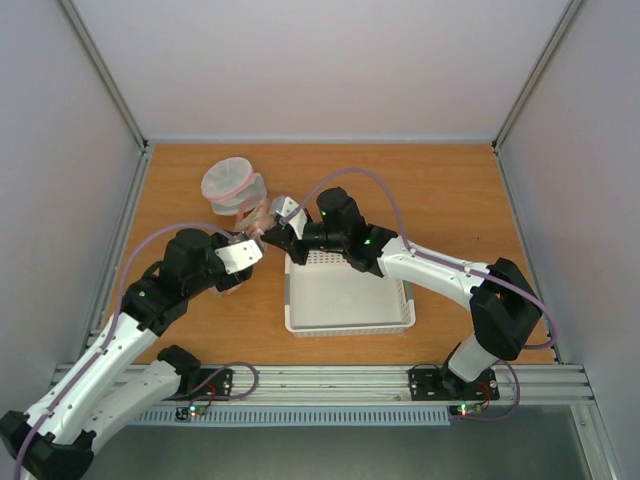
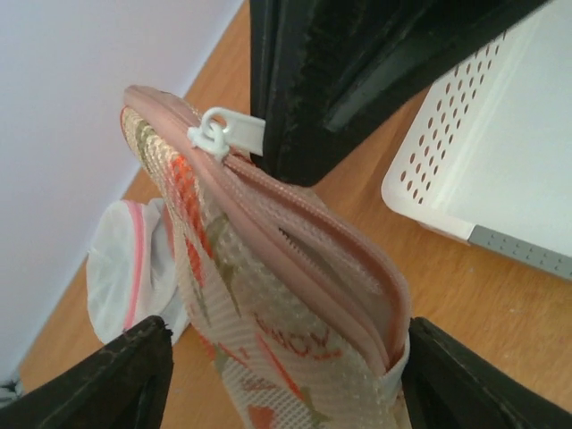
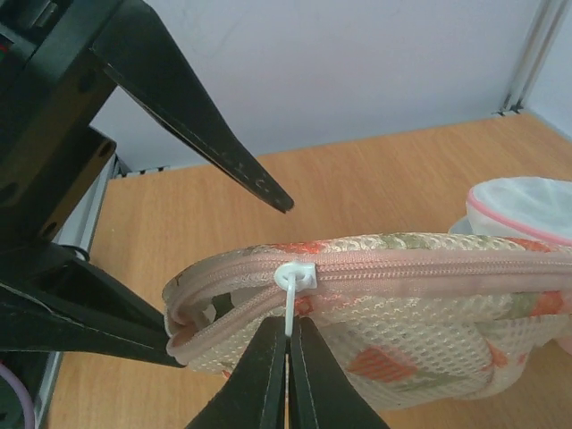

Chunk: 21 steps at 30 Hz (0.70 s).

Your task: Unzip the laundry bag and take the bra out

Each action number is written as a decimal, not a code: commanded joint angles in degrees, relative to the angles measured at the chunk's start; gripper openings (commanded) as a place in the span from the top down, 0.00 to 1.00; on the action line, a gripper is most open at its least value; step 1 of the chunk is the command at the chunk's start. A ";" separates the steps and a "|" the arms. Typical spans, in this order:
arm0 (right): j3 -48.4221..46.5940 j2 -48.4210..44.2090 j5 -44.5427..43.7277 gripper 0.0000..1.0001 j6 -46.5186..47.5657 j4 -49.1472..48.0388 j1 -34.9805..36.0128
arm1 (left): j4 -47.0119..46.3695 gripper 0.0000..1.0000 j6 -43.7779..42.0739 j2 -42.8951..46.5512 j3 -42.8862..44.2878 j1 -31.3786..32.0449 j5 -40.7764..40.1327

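The laundry bag [image 1: 256, 216] hangs between both grippers, cream mesh with orange-green print and pink zipper trim. In the right wrist view the laundry bag [image 3: 420, 304] has its zipper parted a short way at the left end. My right gripper [image 3: 288, 327] is shut on the white zipper pull [image 3: 291, 295]. In the left wrist view my left gripper [image 2: 288, 329] stands open astride the bag's end [image 2: 295, 295]; its right finger [image 2: 465, 375] touches the fabric and the left finger [image 2: 107, 380] is apart from it. The bra is hidden.
A round white mesh pouch [image 1: 233, 183] with a pink rim lies behind the bag at the back left. A white perforated basket [image 1: 350, 325] stands in the middle of the wooden table, just right of the bag. Grey walls enclose three sides.
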<state>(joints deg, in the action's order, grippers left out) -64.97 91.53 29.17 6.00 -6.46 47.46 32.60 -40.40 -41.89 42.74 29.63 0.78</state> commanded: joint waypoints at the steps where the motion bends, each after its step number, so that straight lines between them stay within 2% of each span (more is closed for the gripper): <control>1: -2.72 -0.96 0.46 0.99 -0.28 -2.27 0.61 | -0.65 0.35 4.58 -1.42 4.67 -0.18 -0.56; 4: -3.16 -1.39 0.54 0.99 -0.28 -1.78 0.76 | 1.54 0.35 9.04 -2.49 6.02 -0.20 0.83; 9: -4.29 -1.35 -0.49 0.99 0.43 0.01 1.95 | 3.97 0.22 15.35 -3.16 7.84 -0.18 5.19; 12: -4.95 -1.64 -0.64 0.99 -0.51 0.11 2.19 | 5.02 0.12 16.07 -3.67 8.85 -0.18 6.51; 15: -5.37 -1.78 -0.95 0.99 -1.32 -0.09 2.20 | 4.36 0.10 16.01 -4.02 9.40 -0.18 4.78; 20: -4.89 -2.54 -0.29 0.99 -0.45 -0.22 2.28 | 2.84 0.56 14.55 -3.93 8.96 -0.30 0.59; 21: -4.78 -2.72 -0.52 0.99 -0.24 -0.14 2.28 | 2.98 0.62 13.79 -3.80 8.68 -0.30 0.15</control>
<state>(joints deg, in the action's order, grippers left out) -68.49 91.50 28.71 5.76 -4.21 49.39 37.47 -25.91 -45.84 50.83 29.58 3.55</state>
